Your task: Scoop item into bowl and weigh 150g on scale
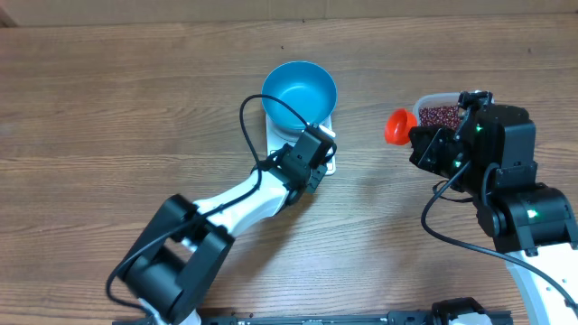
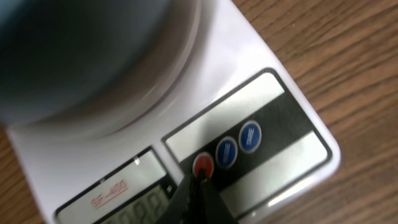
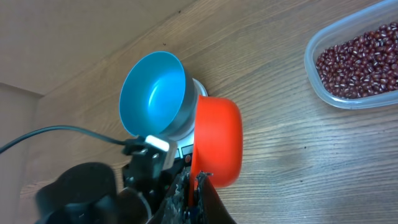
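— Where is the bowl?
— The blue bowl [image 1: 299, 88] sits on the scale [image 2: 242, 62], at the end away from its buttons.
— And the left gripper?
— The left gripper [image 2: 199, 186] is over the scale's button edge. Its jaws are pressed together, and the tip is at the red button [image 2: 202, 165], next to a blue button [image 2: 226, 151].
— The beans?
— The beans [image 3: 357, 56] lie in the clear tub [image 3: 348, 104], well to the right of the scale.
— The right gripper?
— The right gripper [image 3: 196, 186] hangs between the scale and that tub, jaws pinching the red-orange scoop [image 3: 217, 140]. I cannot tell whether the scoop carries anything.
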